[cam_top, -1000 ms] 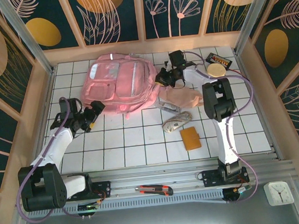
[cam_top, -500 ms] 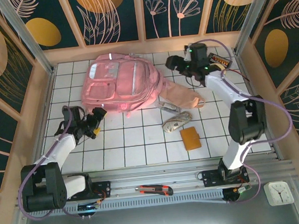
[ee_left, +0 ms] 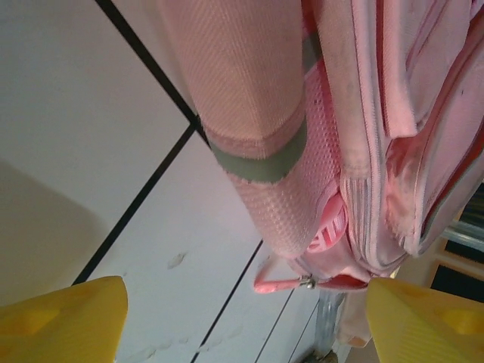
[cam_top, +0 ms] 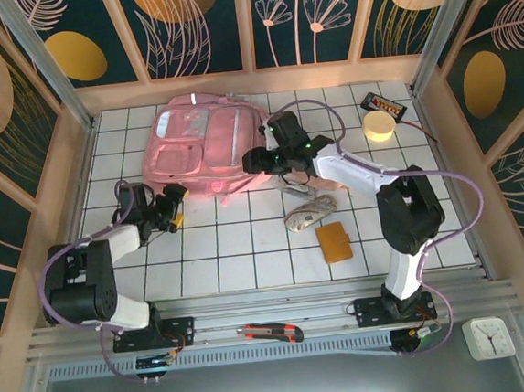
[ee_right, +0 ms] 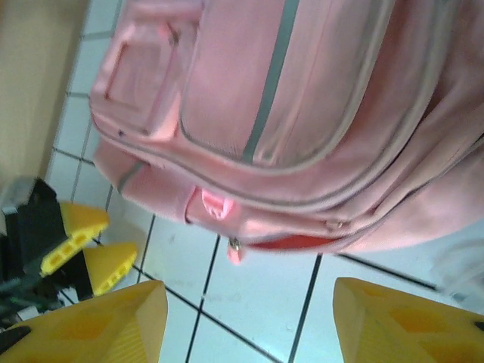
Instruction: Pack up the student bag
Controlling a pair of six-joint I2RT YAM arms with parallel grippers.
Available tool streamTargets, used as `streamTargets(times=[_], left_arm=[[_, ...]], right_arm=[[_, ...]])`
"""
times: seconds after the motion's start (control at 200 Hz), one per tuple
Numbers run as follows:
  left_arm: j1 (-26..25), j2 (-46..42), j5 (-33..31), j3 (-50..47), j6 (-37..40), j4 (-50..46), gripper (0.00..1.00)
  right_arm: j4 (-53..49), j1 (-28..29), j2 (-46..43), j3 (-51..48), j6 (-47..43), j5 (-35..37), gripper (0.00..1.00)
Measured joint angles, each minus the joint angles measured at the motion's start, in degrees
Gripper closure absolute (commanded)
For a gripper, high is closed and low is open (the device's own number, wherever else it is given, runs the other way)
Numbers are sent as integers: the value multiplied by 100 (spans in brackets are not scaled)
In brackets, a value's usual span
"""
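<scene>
The big pink student bag lies flat on the white tiled table. It is on the far side, a bit to the left. Its front pockets face up, and pale strips run across them.

The left gripper is low down, just beside the near left corner of the bag. Its two yellow fingers stand wide apart with nothing between them. From its own camera I can see the side of the bag close up, with a small pink zip pull hanging down by the tiles.

The right gripper reaches in from the right, at the bag's near right edge. Its jaws are wide apart too, and they hold nothing.

To the right of the bag, nearer to me, lie a grey lumpy thing and a flat brown wallet. A yellow roll sits in the far right corner of the table.
</scene>
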Motion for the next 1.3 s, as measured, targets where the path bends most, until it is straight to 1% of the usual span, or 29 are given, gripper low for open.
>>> streamTargets(times=[0.2, 0.32, 0.37, 0.46, 0.54, 0.56, 0.591, 0.626, 0.651, 0.681, 0.736, 0.841, 0.961, 1.071, 1.181, 1.301], left_arm=[[0, 627, 2, 210, -131, 431, 27], [0, 960, 11, 422, -256, 704, 30], [0, 1078, 0, 501, -304, 793, 33], [-2, 1311, 22, 691, -391, 892, 38], [-15, 1513, -4, 837, -455, 960, 54], [-17, 1563, 0, 857, -461, 1003, 59], [-35, 1646, -2, 881, -463, 1056, 72], [-63, 1742, -9, 903, -516, 1123, 85], [-85, 1797, -20, 911, -544, 1172, 92], [-105, 1845, -17, 920, -579, 1233, 100], [-166, 1908, -39, 929, -721, 1322, 100], [-398, 1952, -149, 960, -986, 1473, 100], [-752, 1869, -313, 1067, -1307, 1401, 100], [-1027, 1574, -474, 1141, -1606, 1252, 100], [-1134, 1217, -612, 1145, -1875, 1187, 100], [-1182, 1021, -675, 1176, -2090, 1167, 100]], right_arm=[[-133, 125, 103, 35, 33, 96, 50], [-166, 157, 105, 35, 105, 103, 52], [-177, 179, 105, 35, 122, 116, 52], [-192, 234, 105, 35, 149, 118, 56], [-216, 267, 105, 35, 166, 120, 62], [-221, 273, 105, 35, 175, 120, 62], [-229, 282, 105, 35, 184, 127, 62], [-238, 295, 105, 35, 190, 142, 61], [-247, 297, 105, 35, 192, 149, 60], [-262, 299, 107, 35, 205, 164, 55], [-304, 304, 107, 35, 293, 205, 47], [-417, 374, 118, 46, 317, 321, 42], [-531, 546, 144, 68, 317, 424, 41], [-481, 658, 138, -35, 343, 444, 40], [-306, 654, 136, -407, 448, 444, 38], [-138, 575, 127, -815, 553, 409, 35]])
